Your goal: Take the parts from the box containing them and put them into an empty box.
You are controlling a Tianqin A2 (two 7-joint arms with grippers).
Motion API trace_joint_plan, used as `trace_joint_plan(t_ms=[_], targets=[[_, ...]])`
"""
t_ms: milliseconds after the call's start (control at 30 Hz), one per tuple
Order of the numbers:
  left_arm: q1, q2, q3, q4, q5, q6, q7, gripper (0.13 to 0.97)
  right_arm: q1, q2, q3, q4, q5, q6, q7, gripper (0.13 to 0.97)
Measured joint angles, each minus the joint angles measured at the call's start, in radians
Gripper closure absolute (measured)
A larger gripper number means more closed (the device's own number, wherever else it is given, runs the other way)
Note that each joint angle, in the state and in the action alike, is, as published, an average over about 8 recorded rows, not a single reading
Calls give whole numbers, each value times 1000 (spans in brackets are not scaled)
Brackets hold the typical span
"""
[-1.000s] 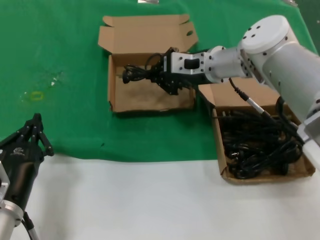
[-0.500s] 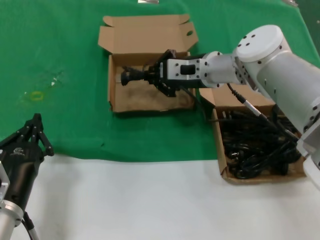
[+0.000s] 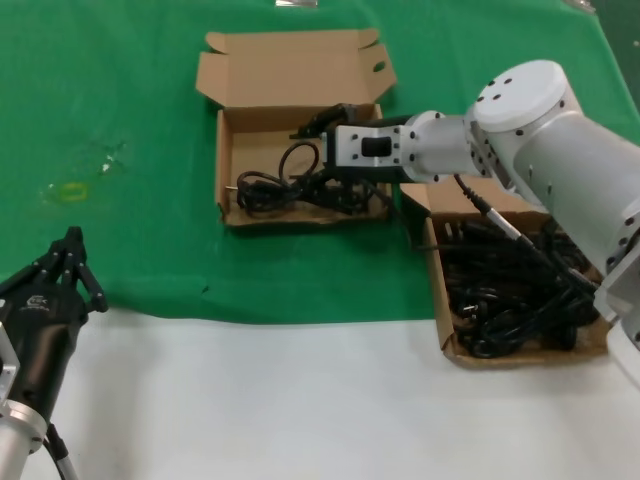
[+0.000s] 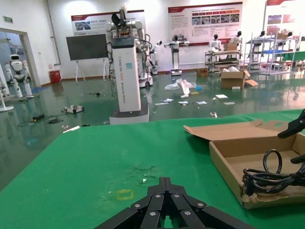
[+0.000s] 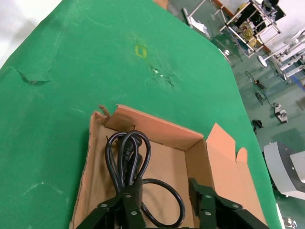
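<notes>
One black power cord [image 3: 285,188] lies coiled on the floor of the open cardboard box [image 3: 228,150] at the middle back. My right gripper [image 3: 316,152] hovers open just above that cord and holds nothing. In the right wrist view the cord [image 5: 125,155] lies in the box [image 5: 157,130] beneath the spread right gripper [image 5: 164,196]. A second cardboard box [image 3: 437,290] at the right holds a heap of several black cords [image 3: 510,290]. My left gripper [image 3: 66,268] is shut and empty, parked at the near left; it also shows in the left wrist view [image 4: 165,182].
Green cloth [image 3: 120,120] covers the far half of the table and white surface [image 3: 300,400] the near half. A small yellow mark [image 3: 72,190] is on the cloth at the left. The middle box's flaps [image 3: 290,65] stand open at the back.
My right gripper opened and let go of the cord. The cord dropped from mid-air onto the floor of the middle box. The left arm has not moved.
</notes>
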Motion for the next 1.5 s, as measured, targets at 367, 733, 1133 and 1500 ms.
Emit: trace_joint_plan(t_ms=[367, 733, 1133, 1500], targets=[[0, 0, 0, 0, 0, 0, 0, 953, -2, 11, 187, -50, -33, -33, -52, 591], [0, 0, 0, 0, 0, 0, 0, 952, -13, 27, 258, -48, -44, -39, -62, 415], [0, 0, 0, 0, 0, 0, 0, 898, -65, 37, 286, 11, -50, -13, -30, 203], [0, 0, 0, 0, 0, 0, 0, 742, -242, 74, 381, 214, -70, 77, 84, 132]])
